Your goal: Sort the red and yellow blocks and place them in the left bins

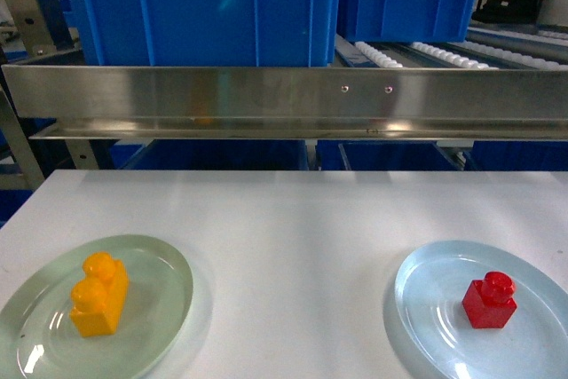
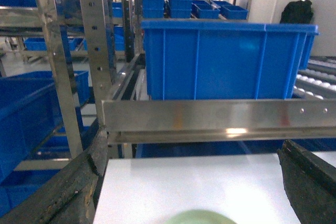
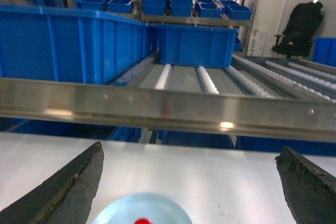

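The orange-yellow two-stud brick (image 1: 99, 295) lies on a greenish glass plate (image 1: 164, 264) at the table's front left. On a bluish glass plate (image 1: 426, 295) at the front right stands the small red block (image 1: 489, 299); only its top (image 3: 142, 221) shows in the right wrist view. Two blue bins sit on the rack behind the table, a large one (image 1: 204, 6) at left and a lower one (image 1: 408, 2) to its right. My left gripper (image 2: 194, 145) is open above the table, holding nothing. My right gripper (image 3: 191, 150) is open too, just in front of the red block's plate (image 3: 157, 208). Neither gripper shows in the head view.
A steel rail (image 1: 284, 99) runs across the rack's front between the table and the bins. Roller tracks (image 1: 444, 52) lie right of the large bin. More blue crates fill shelves at the left (image 2: 26, 108) and far behind (image 3: 173, 1).
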